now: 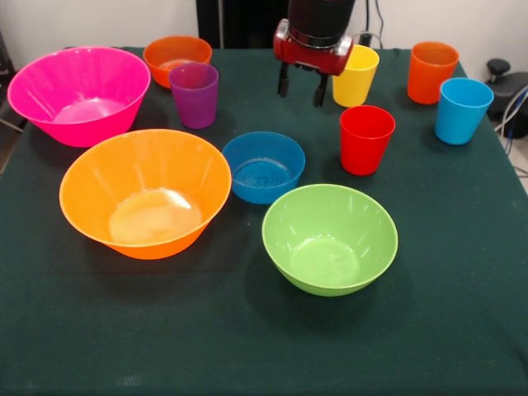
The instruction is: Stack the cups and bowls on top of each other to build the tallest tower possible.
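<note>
All bowls and cups stand apart and upright on the dark green table point(462, 330). The large pink bowl point(80, 93) is at the far left, the large orange bowl point(145, 191) in front of it. The small blue bowl point(263, 167) is in the middle, the green bowl point(330, 238) nearer the camera, the small orange bowl point(176, 58) at the back. The purple cup point(195, 94), red cup point(366, 139), yellow cup point(355, 75), orange cup point(431, 72) and light blue cup point(463, 110) stand around. My gripper point(302, 86) hangs open and empty at the back, left of the yellow cup. No tower stands.
The robot's dark pedestal point(247, 21) stands behind the table's far edge. A black object with cables point(507, 82) lies off the table at the right.
</note>
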Available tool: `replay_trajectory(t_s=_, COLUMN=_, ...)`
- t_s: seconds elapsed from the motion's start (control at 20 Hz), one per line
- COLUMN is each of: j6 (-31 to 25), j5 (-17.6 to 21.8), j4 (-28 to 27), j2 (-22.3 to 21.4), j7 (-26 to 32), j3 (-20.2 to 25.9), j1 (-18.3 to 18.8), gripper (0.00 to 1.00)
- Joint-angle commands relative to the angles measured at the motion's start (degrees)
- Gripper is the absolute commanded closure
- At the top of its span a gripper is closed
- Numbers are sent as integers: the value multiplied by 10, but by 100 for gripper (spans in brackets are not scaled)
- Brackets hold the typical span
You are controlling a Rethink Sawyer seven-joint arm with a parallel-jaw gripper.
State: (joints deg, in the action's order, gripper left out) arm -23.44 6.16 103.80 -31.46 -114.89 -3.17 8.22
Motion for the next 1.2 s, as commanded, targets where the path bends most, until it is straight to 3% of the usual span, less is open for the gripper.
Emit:
replay_trajectory(t_s=0.05, j6=67, j5=-5, j4=47, j2=24, j7=-97, j3=25, j1=-20, gripper=0)
replay_trajectory(t_s=1.2, j6=-53, j5=-17, j4=-70, j2=43, j7=-23, j3=49, j1=8, gripper=0)
